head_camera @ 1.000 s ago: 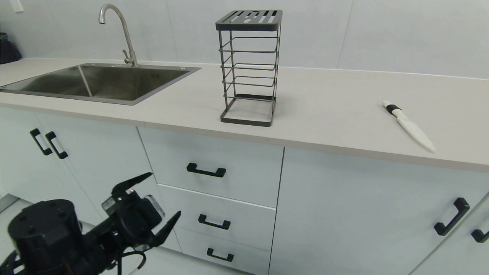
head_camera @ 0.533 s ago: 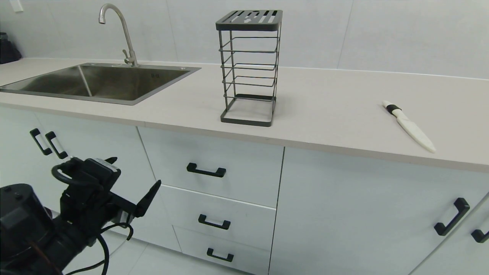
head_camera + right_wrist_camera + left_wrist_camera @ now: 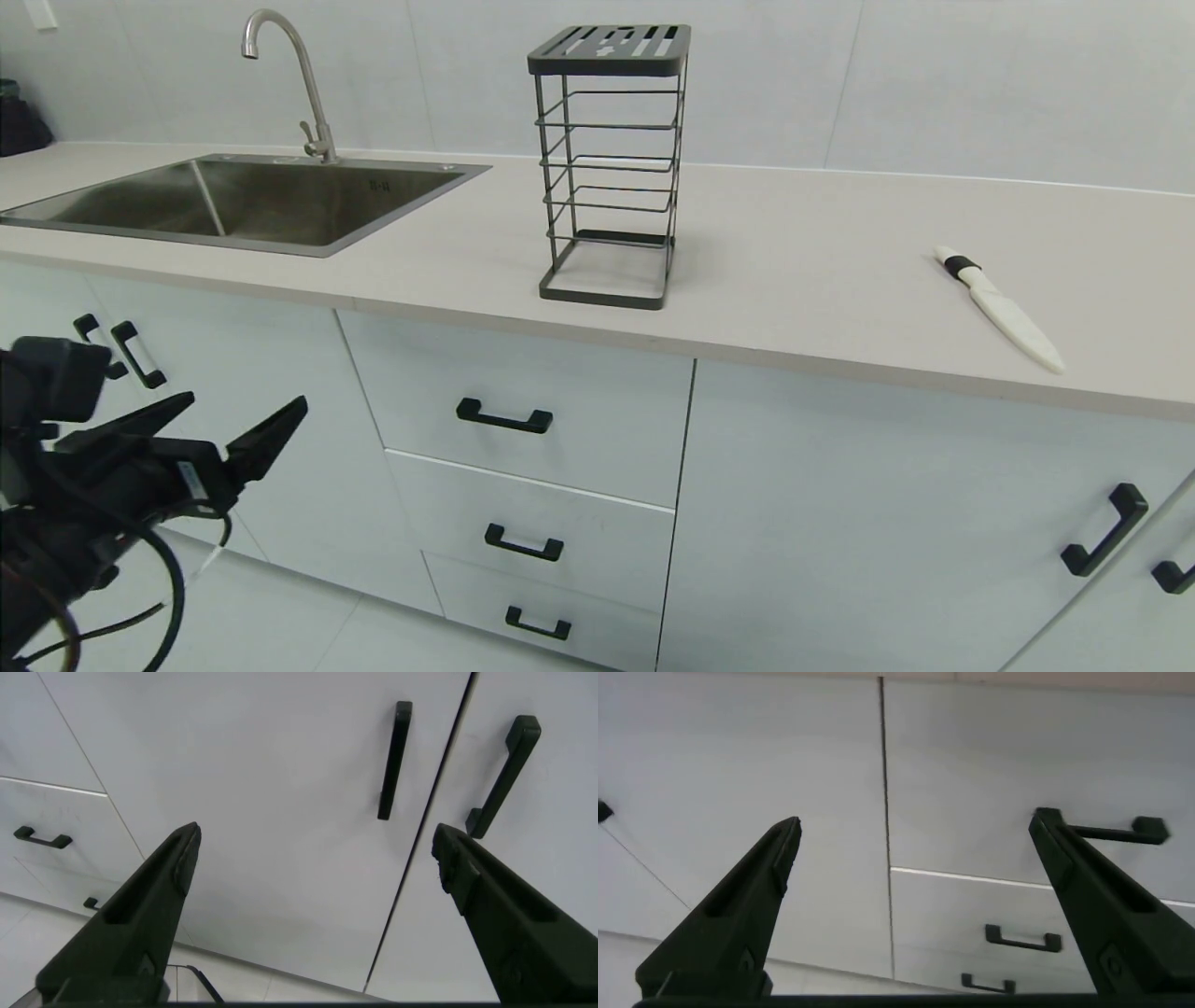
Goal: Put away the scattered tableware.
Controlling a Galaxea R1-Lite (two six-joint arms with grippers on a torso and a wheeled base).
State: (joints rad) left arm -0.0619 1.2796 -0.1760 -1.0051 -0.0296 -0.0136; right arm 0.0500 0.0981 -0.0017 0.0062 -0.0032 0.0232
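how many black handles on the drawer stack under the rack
3: top drawer handle, middle drawer handle and bottom drawer handle, one above another on the cabinet front below the knife rack. None seems hidden.

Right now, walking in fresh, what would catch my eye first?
A tall black wire rack with a slotted top stands midway along the pale counter. A white knife with a black band lies flat far to its right. Low down, before the cabinet doors, the left arm's black fingers gape open.
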